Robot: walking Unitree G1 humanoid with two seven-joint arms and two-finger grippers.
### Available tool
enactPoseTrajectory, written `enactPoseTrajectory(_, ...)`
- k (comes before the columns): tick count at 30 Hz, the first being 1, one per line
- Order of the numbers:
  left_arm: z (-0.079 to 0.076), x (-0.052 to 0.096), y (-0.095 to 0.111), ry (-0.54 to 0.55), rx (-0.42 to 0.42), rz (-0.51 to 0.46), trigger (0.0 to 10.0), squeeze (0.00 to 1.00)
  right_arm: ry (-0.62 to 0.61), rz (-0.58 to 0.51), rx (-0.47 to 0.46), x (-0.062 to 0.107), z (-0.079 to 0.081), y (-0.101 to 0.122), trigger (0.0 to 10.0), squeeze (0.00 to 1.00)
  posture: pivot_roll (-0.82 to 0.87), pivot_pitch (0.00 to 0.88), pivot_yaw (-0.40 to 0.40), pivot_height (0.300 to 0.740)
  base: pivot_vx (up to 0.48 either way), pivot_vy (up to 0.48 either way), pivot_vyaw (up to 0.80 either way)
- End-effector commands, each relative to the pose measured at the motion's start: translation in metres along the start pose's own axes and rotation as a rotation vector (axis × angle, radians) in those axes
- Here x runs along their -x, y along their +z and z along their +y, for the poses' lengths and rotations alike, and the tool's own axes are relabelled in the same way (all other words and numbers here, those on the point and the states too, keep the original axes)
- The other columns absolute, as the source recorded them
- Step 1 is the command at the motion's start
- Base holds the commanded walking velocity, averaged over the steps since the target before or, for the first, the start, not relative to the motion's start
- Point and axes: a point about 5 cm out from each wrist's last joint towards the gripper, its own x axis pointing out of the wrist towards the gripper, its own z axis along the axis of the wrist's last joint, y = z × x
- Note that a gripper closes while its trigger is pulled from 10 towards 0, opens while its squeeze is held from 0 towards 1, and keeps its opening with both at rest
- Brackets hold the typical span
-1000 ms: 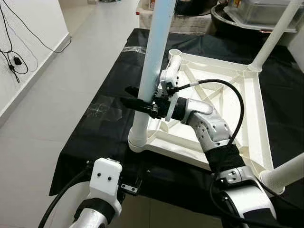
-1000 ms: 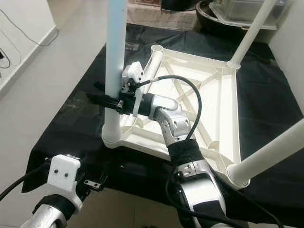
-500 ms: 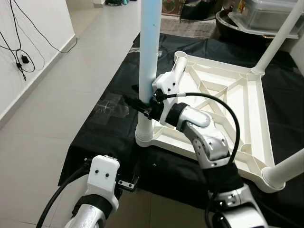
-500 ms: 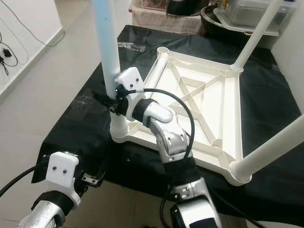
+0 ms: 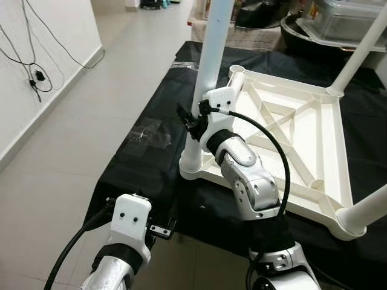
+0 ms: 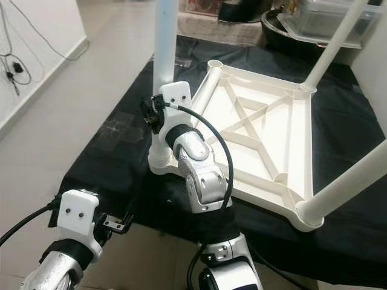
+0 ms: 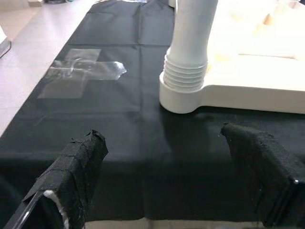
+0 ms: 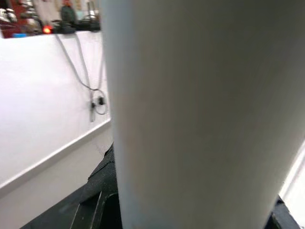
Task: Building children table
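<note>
A white children's table point(image 5: 284, 121) lies upside down on a surface covered in black cloth point(image 5: 151, 163). Its near-left leg point(image 5: 211, 60) stands upright in a ribbed corner socket point(image 7: 185, 78). My right gripper point(image 5: 188, 122) is shut on this leg just above the socket. In the right wrist view the leg point(image 8: 200, 114) is pressed close, with a black finger on either side. My left gripper point(image 7: 162, 136) hovers open, low at the cloth's front edge, facing the socket. Its white wrist block point(image 5: 132, 223) sits in front of the edge.
Two more legs rise at the far right point(image 5: 360, 51) and the near right point(image 5: 369, 211). The far-left corner socket point(image 5: 237, 71) has no leg in it. A clear tape patch point(image 5: 148, 130) lies on the cloth. Bare floor point(image 5: 54, 151) lies to the left, and bins point(image 5: 338, 18) stand behind.
The head view has shifted. My right wrist has rolled around the leg while still holding it, so its fingers now show closer against the leg. The left arm stays low.
</note>
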Motion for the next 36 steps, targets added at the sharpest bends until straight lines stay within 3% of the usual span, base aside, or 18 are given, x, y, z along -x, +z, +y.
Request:
enactPoseTrajectory(1,0.002,0.000,-0.006,-0.001,-0.004,0.025,10.0,0.00,-0.214,0.239,-0.006,0.017,-0.023,-0.057,10.0,0.00,0.12,0.206,-0.076,0.740,0.000,0.000,0.00)
enactPoseTrajectory(5,0.004,-0.001,-0.006,0.000,-0.008,0.023,10.0,0.00,-0.262,0.237,0.023,0.020,-0.023,-0.056,10.0,0.00,0.12,0.207,-0.075,0.740,0.000,0.000,0.00)
enactPoseTrajectory(10,0.006,-0.005,-0.006,0.006,-0.015,0.016,10.0,0.00,-0.541,0.262,0.030,0.027,-0.029,-0.060,10.0,0.00,0.12,0.203,-0.072,0.740,0.000,0.000,0.00)
enactPoseTrajectory(14,0.006,-0.006,-0.006,0.007,-0.016,0.016,10.0,0.00,-0.606,0.262,0.017,0.028,-0.030,-0.061,10.0,0.00,0.12,0.201,-0.073,0.740,0.000,0.000,0.00)
enactPoseTrajectory(15,0.006,-0.006,-0.006,0.005,-0.018,0.012,10.0,0.00,-0.776,0.251,-0.078,0.029,-0.037,-0.065,10.0,0.00,0.12,0.197,-0.074,0.740,0.000,0.000,0.00)
enactPoseTrajectory(16,0.006,-0.006,-0.006,0.005,-0.018,0.012,10.0,0.00,-0.776,0.251,-0.078,0.029,-0.037,-0.065,10.0,0.00,0.12,0.197,-0.074,0.740,0.000,0.000,0.00)
enactPoseTrajectory(20,0.005,-0.007,-0.005,0.001,-0.022,0.008,10.0,0.00,-1.027,0.252,-0.197,0.030,-0.053,-0.070,10.0,0.00,0.14,0.191,-0.070,0.740,0.000,0.000,0.00)
enactPoseTrajectory(27,0.007,-0.007,-0.005,-0.008,-0.031,0.007,10.0,0.00,-1.194,0.278,-0.181,0.031,-0.063,-0.073,10.0,0.00,0.15,0.186,-0.064,0.740,0.000,0.000,0.00)
enactPoseTrajectory(36,0.007,-0.010,-0.005,-0.013,-0.035,0.003,10.0,0.00,-1.310,0.319,-0.172,0.027,-0.062,-0.078,10.0,0.00,0.15,0.176,-0.064,0.740,0.000,0.000,0.00)
